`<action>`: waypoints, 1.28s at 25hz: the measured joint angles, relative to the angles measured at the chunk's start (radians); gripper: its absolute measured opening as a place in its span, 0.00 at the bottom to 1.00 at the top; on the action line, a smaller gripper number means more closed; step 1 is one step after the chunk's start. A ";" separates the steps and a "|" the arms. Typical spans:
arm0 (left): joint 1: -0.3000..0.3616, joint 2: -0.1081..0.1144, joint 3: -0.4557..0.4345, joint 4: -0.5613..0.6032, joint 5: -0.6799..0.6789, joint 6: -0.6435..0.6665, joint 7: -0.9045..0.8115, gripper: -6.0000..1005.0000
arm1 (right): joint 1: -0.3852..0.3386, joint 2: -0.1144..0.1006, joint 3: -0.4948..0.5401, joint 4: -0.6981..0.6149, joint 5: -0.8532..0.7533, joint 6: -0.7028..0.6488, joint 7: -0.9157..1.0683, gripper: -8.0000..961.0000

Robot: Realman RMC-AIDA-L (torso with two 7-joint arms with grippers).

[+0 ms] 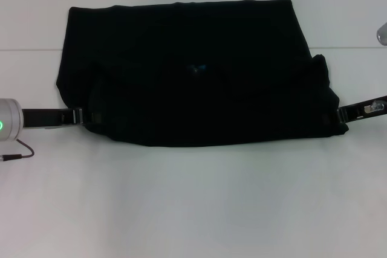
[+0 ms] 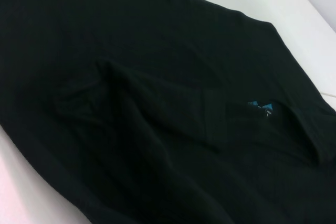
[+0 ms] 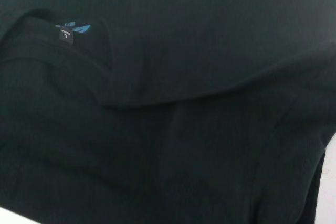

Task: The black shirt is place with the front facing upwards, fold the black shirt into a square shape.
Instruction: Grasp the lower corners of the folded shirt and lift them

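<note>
On the white worktop (image 1: 193,209), the black shirt (image 1: 193,70) lies flat as a wide, roughly rectangular block, far edge straight, near edge slightly curved and uneven. Small blue mark (image 1: 198,67) sits near the middle of the cloth in the head view; the wrist views show it next to a small neck label (image 3: 64,36) at the collar.

Left gripper (image 1: 80,116) is at the shirt's near-left corner, low on the worktop, tips at or under the cloth edge. Its fingers are hidden where they meet the fabric, so cannot tell if they are clenched on the shirt or released. Silver arm body (image 1: 9,120) with a green light is at the frame's left edge, and a thin cable (image 1: 18,152) trails on the worktop just beside it.

Right gripper (image 1: 341,115) is at the near-right corner, mirrored, tips touching the bunched cloth edge. Finger opening can't be read from the head view.

Both wrist views are filled with black fabric, soft folds and a raised ridge; own fingers not visible in either. Strip of white worktop shows at the edges.
</note>
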 joint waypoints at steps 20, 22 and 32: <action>0.002 0.024 0.001 0.000 0.012 0.129 -0.017 0.04 | -0.083 -0.072 0.096 -0.111 0.070 -0.286 0.002 0.07; 0.003 0.031 0.001 0.000 0.013 0.160 -0.021 0.04 | -0.098 -0.084 0.097 -0.111 0.087 -0.316 -0.003 0.07; -0.001 0.047 0.003 0.001 0.024 0.287 -0.045 0.04 | -0.133 -0.092 0.090 -0.105 0.096 -0.441 -0.035 0.07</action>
